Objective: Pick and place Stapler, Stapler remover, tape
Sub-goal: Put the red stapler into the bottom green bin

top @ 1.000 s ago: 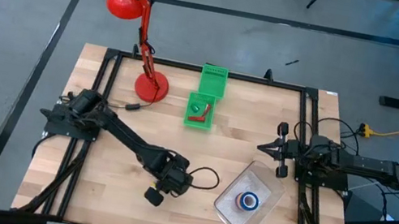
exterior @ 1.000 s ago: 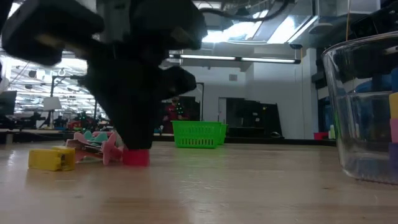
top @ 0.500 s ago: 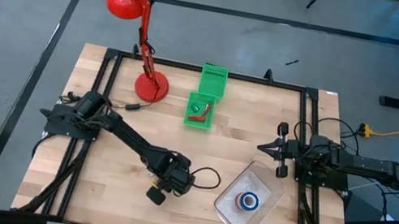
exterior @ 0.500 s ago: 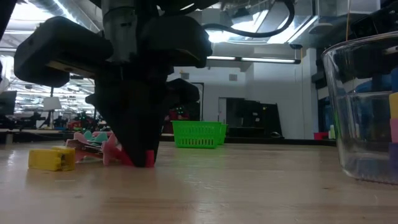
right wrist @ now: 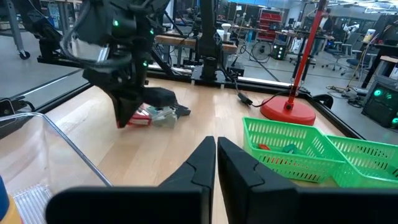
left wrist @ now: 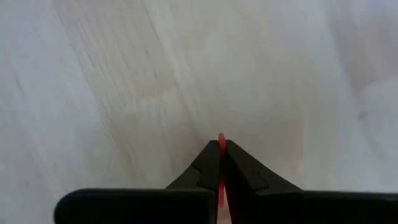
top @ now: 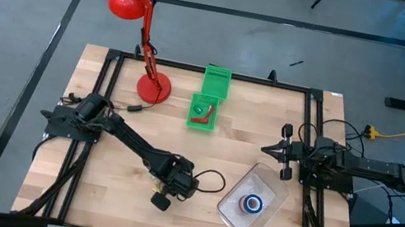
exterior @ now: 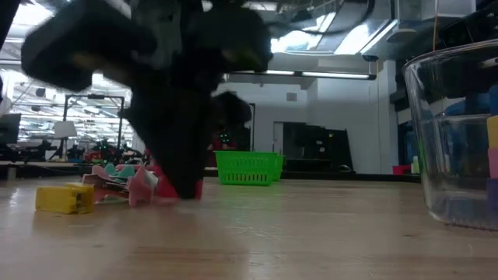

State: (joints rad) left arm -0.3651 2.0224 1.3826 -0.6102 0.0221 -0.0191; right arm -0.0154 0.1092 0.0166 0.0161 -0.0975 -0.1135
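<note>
tape roll: pink-red roll (left wrist: pixel 221 144) sits edge-on between the left end effector (top: pixel 163 200) fingers; only a thin red sliver shows in the left wrist view, so reading it as the tape ring is a best guess.
location: low on the tabletop (top: pixel 124 133), about 6 o'clock from the green basket (top: pixel 204 112) and 9 o'clock from the clear container (top: pixel 254 202).
handling: likely light, stiff ring with a smooth rim; could twist or slip if pinched off-centre. Best hold is across the ring's wall, as it appears now.
left end effector: fingers nearly together, clamped on the red roll, tips at or just above the wood. In the low view, red shows at the fingertips (exterior: pixel 187 183).
right end effector (top: pixel 267 150): fingers pressed together, holding nothing, parked at the tabletop's 3 o'clock edge.
other tape: a blue roll (top: pixel 253 203) is inside the clear container.
nearby: yellow piece (exterior: pixel 65 197) and pink clutter (exterior: pixel 124 180) lie on the wood beside the left end effector in the low view.
risk: thin grip contact; a quick lift may let the roll pivot.
</note>
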